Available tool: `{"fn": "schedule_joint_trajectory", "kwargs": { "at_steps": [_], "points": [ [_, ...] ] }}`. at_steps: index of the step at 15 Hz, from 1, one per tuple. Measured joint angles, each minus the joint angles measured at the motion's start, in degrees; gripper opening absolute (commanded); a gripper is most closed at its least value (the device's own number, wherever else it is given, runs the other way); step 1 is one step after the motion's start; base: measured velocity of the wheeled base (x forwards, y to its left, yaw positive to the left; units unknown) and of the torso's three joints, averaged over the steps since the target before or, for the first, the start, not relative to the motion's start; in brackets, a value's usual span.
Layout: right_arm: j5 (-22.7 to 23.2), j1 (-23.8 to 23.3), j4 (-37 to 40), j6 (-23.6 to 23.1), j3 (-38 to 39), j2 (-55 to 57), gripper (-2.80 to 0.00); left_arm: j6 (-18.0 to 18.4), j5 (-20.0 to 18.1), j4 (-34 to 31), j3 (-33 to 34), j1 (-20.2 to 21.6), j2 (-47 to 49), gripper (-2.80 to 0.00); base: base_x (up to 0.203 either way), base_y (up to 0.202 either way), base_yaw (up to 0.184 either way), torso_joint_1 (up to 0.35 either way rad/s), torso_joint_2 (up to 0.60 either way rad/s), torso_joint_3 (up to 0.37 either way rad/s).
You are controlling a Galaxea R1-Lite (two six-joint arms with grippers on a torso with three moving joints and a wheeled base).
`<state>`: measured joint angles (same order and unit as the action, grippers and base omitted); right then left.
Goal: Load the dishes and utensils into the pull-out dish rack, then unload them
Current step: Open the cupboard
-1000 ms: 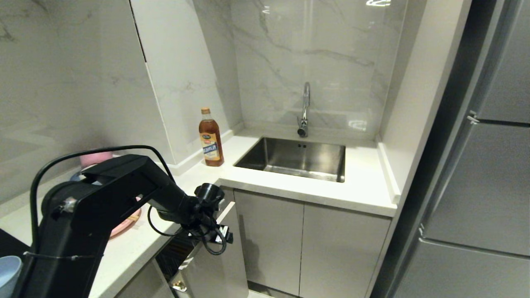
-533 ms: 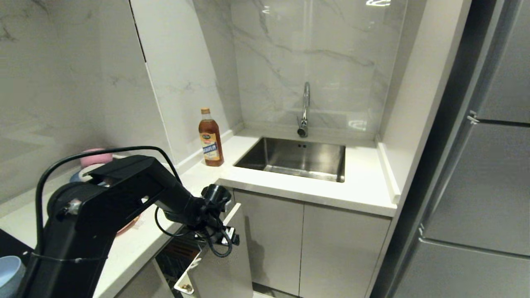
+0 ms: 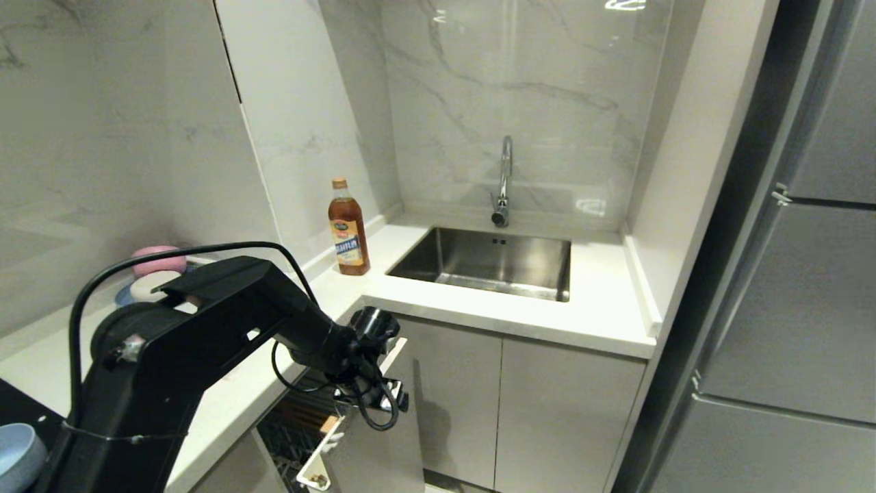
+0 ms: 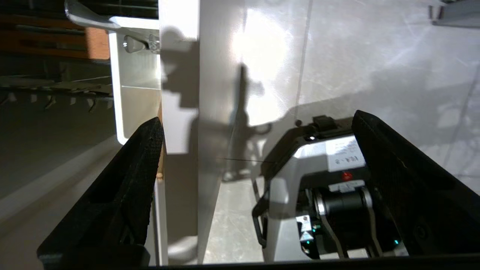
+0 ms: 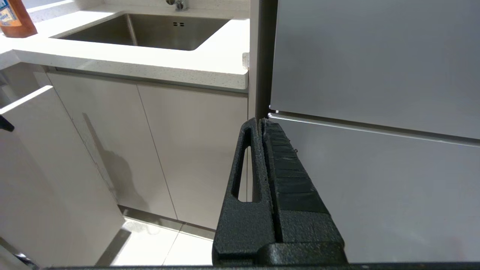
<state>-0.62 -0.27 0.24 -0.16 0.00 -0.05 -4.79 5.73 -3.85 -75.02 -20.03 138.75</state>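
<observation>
The pull-out dish rack (image 3: 304, 428) stands partly drawn out under the counter, showing its chrome wire, wooden strip (image 4: 98, 43) and white utensil cup (image 4: 131, 97). My left gripper (image 3: 384, 400) (image 4: 258, 120) is open and straddles the top edge of the pale grey front panel (image 3: 383, 448) (image 4: 180, 112). One finger (image 4: 127, 180) is inside the rack, the other outside. A light-blue bowl (image 3: 15, 455) sits at the near left counter edge. My left arm hides the pink plate and the utensils. My right gripper (image 5: 261, 125) is shut on nothing, parked by the fridge.
An oil bottle (image 3: 349, 229) stands on the counter left of the steel sink (image 3: 489, 263) and faucet (image 3: 504, 178). A small pink bowl (image 3: 157, 259) and a darker blue plate (image 3: 123, 296) sit at the back left. Grey fridge doors (image 3: 807, 308) fill the right side.
The rack has slid further out of the cabinet. My left gripper has moved with its front panel, toward the right and nearer. The right arm has not moved.
</observation>
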Motion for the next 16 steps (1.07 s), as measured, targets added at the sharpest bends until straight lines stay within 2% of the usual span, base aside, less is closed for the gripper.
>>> {"fn": "schedule_joint_trajectory", "kwargs": {
  "at_steps": [16],
  "points": [
    [0.0, 0.0, 0.0, 0.0, 0.0, 0.0, -2.8, 0.6, -0.3, -5.1, -2.8, -3.9, -0.2, 0.0, 0.0, 0.0, 0.0, 0.0, 0.0, 0.0]
  ]
}}
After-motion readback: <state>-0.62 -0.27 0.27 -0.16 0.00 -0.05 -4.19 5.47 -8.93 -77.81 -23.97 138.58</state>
